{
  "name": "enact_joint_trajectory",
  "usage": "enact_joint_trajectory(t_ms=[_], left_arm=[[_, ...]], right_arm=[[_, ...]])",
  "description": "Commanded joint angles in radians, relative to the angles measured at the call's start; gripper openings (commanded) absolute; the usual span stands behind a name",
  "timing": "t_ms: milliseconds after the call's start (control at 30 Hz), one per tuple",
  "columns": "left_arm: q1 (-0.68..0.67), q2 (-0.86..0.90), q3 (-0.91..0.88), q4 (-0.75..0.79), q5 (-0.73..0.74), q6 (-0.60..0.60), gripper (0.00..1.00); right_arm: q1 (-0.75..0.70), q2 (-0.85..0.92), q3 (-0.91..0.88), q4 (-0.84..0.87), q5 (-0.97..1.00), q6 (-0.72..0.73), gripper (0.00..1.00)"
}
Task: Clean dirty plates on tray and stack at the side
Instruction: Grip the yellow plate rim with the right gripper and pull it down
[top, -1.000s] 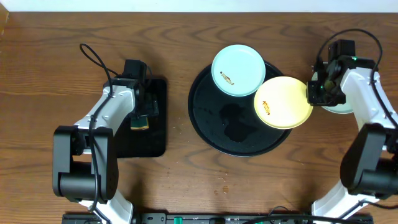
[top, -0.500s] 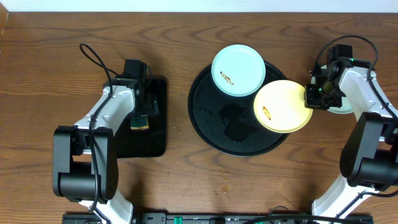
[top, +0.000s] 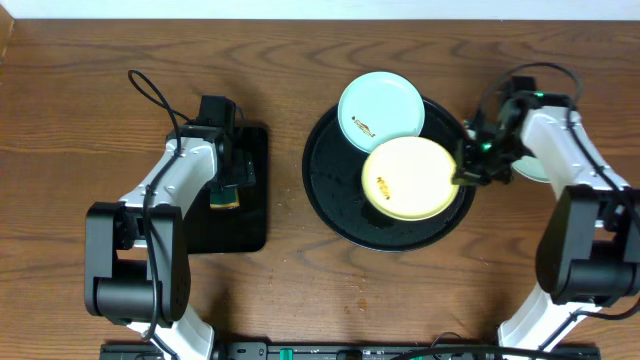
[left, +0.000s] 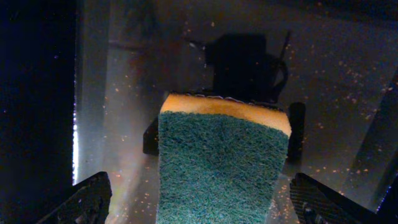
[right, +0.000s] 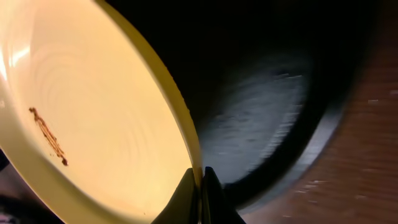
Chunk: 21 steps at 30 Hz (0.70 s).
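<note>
The wooden bench (top: 300, 60) carries the round black tray (top: 328, 200) at centre and a smaller rectangular tray (top: 248, 228) to its left. Above the round tray is held the yellow plate (top: 408, 178), its upper edge overlapping a mint-blue plate (top: 380, 100) that sits over the tray's far rim. A second mint-blue plate (top: 532, 165) shows on the bench, partly hidden by the right arm. The right claw (top: 466, 172) is clenched on the yellow plate's right rim; only the wrist view shows the pinch and the plate's brown smear (right: 48, 134) clearly. The left claw (top: 230, 182) hangs released over the rectangular tray; its wrist view shows the green-topped sponge (left: 221, 162) between the spread fingers.
</note>
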Motion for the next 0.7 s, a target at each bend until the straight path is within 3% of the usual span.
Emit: enact_joint_trajectory(t_ms=[0,267,667], left_arm=[[0.004,0.003,-0.004,-0.003,-0.009,-0.002,0.92],[0.004,0.003,-0.004,-0.003,-0.009,-0.002,0.92],[0.004,0.003,-0.004,-0.003,-0.009,-0.002,0.92]], right_arm=[[0.064,-0.031,-0.031,0.009,-0.040,0.107,0.01],[0.154,-0.031,-0.095,0.100,0.011,0.217,0.01],[0.180,-0.048,-0.096,0.050,0.023,0.200,0.01]])
